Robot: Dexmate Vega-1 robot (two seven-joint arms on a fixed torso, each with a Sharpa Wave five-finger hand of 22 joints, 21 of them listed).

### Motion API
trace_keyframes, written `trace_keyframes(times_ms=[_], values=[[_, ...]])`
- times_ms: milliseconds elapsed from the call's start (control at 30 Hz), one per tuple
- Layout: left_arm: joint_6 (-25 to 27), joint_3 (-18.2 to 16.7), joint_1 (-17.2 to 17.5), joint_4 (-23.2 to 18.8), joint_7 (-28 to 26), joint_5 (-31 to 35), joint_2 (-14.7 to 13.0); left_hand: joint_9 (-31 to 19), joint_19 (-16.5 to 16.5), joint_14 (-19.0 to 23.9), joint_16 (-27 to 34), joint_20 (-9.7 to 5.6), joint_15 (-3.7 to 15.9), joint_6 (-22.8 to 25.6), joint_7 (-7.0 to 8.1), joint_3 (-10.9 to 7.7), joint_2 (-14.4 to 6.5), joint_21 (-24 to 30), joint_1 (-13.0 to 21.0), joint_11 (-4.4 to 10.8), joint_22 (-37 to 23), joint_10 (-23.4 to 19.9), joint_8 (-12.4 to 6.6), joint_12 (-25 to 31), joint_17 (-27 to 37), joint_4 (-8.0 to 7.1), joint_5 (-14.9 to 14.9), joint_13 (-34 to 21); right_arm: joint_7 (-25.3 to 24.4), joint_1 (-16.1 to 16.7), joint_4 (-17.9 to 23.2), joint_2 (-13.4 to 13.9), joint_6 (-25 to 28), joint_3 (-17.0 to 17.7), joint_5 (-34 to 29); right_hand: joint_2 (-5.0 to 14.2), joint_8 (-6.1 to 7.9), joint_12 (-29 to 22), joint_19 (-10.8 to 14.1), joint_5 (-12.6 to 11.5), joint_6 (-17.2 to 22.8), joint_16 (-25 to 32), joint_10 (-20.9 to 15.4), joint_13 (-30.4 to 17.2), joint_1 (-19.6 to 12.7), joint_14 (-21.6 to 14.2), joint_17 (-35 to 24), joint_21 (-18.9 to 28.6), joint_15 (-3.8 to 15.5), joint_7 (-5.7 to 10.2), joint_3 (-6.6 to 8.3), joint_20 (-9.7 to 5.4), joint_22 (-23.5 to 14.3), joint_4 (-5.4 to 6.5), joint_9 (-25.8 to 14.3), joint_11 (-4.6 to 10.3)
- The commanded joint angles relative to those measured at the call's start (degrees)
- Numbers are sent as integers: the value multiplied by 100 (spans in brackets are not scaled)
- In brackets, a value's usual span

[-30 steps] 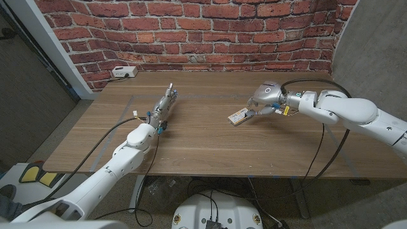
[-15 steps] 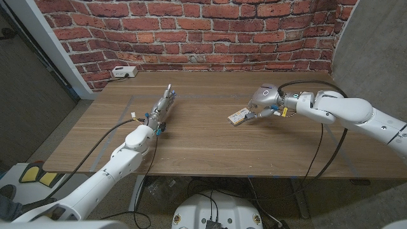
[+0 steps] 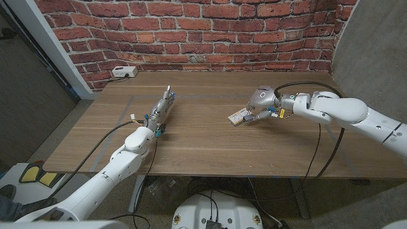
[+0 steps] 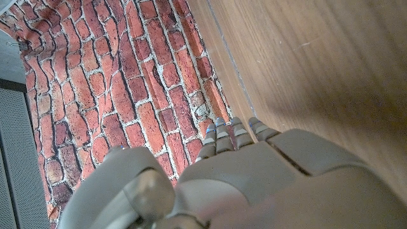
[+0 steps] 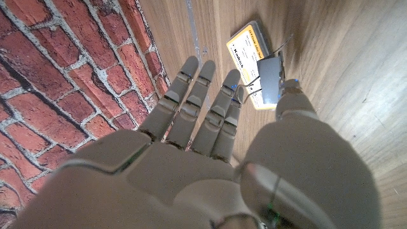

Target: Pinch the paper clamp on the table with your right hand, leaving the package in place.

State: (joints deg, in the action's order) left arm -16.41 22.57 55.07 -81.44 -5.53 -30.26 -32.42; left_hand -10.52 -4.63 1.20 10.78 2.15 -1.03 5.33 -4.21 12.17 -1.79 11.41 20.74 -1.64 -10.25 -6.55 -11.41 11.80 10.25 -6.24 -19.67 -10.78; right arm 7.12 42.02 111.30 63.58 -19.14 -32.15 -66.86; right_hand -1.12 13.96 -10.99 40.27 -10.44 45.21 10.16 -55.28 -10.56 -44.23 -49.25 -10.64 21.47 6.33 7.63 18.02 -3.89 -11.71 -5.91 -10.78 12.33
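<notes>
A small yellow and white package [image 3: 237, 117] lies on the wooden table [image 3: 203, 149], right of the middle. A grey paper clamp [image 5: 271, 77] with wire handles is clipped onto its near end. My right hand [image 3: 258, 101] hovers just right of the package, fingers [image 5: 202, 95] straight and apart beside the clamp. Its thumb tip [image 5: 294, 102] is at the clamp's edge; no grip on the clamp shows. The package [image 5: 247, 52] lies just past the fingertips. My left hand [image 3: 163, 105] is stretched out on the table's left side, fingers straight, holding nothing.
A white socket box [image 3: 124, 72] sits at the table's back left corner against the brick wall [image 3: 210, 32]. Black cables hang from my right arm over the table's right part. Bare wood lies between my two hands.
My right hand has shifted slightly left and down, closing in on the clamp end of the package. The package and my left hand have stayed where they were.
</notes>
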Motion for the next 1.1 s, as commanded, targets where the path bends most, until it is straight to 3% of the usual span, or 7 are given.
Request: trace_keyframes(times_ms=[33,600,1100], values=[[11,-38,113,-48,-80,-39,5,-22,-48,-41,0,19,-26,19,26,26,-5,26,-1,-5,-26,18,1,-7,25,2,27,-19,-48,-323,-235,-89,-393,-226,-208,24,-51,42,-63,-47,419,16,125,-22,75,79,-32,-24,455,526,-35,-235,-10,0,-31,6],[-52,-16,23,136,-10,-78,102,-22,-48,-40,1,11,-24,16,30,47,-15,28,5,-7,-26,28,3,-10,25,1,29,-19,-82,-644,-482,-128,-660,-437,-489,-37,-224,59,-169,-80,25,28,558,-32,210,319,-60,-64,417,519,-134,-139,5,11,-44,4],[-63,-33,9,188,1,-106,106,-22,-50,-38,2,11,-23,17,30,66,-24,28,10,3,-26,16,3,-5,25,-1,30,-19,-183,-861,-663,-214,-816,-623,-646,-60,-288,71,-212,-108,-254,21,860,-34,249,479,-70,-84,353,518,-171,-101,13,1,-53,1]])
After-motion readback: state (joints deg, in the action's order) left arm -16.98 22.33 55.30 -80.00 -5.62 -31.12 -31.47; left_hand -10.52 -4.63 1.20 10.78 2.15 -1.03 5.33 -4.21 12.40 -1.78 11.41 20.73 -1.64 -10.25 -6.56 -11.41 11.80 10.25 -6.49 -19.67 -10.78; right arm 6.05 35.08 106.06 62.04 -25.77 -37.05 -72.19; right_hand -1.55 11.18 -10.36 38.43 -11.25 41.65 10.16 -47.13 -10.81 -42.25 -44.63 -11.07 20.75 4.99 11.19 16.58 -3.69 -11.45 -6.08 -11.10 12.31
